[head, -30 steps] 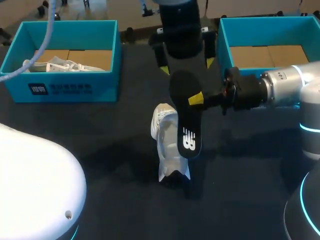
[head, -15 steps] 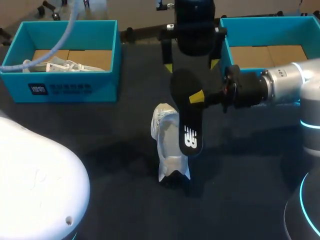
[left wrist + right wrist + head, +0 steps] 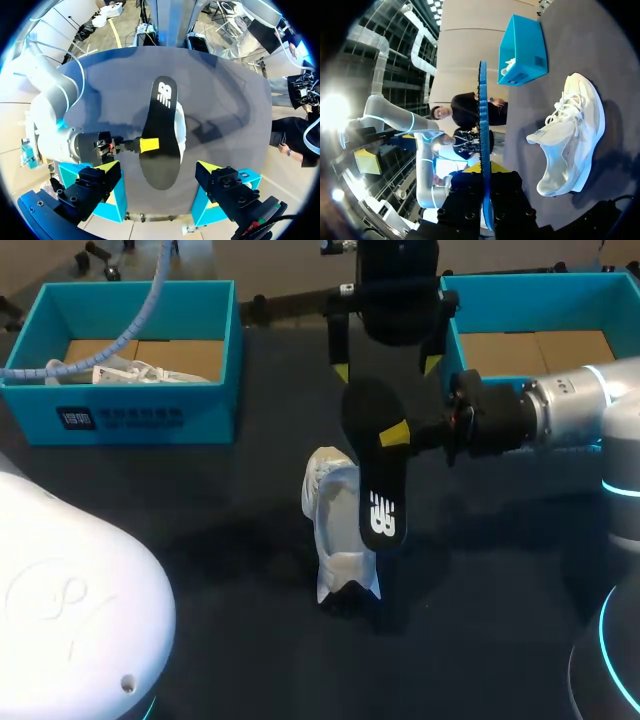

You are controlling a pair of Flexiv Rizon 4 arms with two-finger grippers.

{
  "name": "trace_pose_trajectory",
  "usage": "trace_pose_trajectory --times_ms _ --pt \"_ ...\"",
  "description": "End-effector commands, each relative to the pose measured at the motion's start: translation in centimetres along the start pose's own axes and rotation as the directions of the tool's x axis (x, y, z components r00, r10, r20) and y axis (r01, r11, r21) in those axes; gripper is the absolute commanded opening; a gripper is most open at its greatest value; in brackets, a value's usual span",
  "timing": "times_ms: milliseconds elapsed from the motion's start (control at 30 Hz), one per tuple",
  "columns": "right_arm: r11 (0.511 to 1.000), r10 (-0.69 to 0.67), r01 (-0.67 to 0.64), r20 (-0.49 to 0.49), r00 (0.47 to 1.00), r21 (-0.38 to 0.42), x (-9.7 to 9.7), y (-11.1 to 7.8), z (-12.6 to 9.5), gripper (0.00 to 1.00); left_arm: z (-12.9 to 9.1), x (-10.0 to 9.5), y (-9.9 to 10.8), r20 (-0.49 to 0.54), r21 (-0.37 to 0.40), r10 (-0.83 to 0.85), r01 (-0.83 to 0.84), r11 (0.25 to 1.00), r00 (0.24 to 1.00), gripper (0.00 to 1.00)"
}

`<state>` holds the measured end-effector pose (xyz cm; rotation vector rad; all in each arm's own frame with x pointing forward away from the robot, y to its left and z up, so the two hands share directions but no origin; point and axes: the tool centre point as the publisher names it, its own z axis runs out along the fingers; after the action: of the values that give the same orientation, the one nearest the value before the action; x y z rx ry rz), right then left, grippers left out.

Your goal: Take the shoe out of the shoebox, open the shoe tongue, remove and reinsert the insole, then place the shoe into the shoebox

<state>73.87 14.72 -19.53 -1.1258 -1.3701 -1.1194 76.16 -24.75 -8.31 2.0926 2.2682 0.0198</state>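
right gripper: clamped on black insole, held up off the table | left gripper: fingers wide apart, empty, above insole | white shoe: on table beneath insole, between left shoebox and right shoebox

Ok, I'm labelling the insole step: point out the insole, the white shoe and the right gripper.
insole point(image 3: 373, 480), head view, middle of its black face.
white shoe point(image 3: 333, 528), head view, its upper beside the insole.
right gripper point(image 3: 393, 436), head view, yellow fingertip clamping the insole.
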Motion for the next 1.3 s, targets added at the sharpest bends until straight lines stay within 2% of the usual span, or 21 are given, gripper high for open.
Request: trace_pose_trajectory --times_ms 33,367,633,767,900,1300 --pt "1.0 0.002 -0.002 0.003 1.0 -0.001 0.1 0.0 0.1 0.0 0.1 0.4 0.2 0.01 0.005 0.001 -0.001 1.0 1.0 1.0" --pt "1.0 0.01 -0.01 0.009 1.0 -0.002 0.3 -0.4 -0.2 0.0 -0.2 1.3 0.0 0.11 0.027 0.016 -0.02 0.999 0.994 1.0" --pt "1.0 0.01 -0.01 0.017 1.0 -0.011 0.7 -0.6 -0.6 0.0 -0.5 2.4 -0.5 0.275 0.079 0.024 -0.047 0.996 0.961 1.0" --pt "1.0 0.009 -0.009 0.018 1.0 -0.016 0.8 -0.7 -0.8 0.0 -0.8 3.0 -0.8 0.389 0.114 0.0 -0.048 0.992 0.921 1.0" --pt "1.0 0.011 -0.01 0.021 1.0 -0.016 0.9 -0.8 -1.0 0.0 -1.0 3.5 -1.1 0.462 0.089 0.023 -0.072 0.993 0.886 1.0" --pt "1.0 0.022 -0.022 0.028 0.999 -0.014 1.2 -1.1 -1.4 0.0 -2.2 5.1 -1.9 0.687 0.103 0.019 -0.123 0.987 0.726 1.0"
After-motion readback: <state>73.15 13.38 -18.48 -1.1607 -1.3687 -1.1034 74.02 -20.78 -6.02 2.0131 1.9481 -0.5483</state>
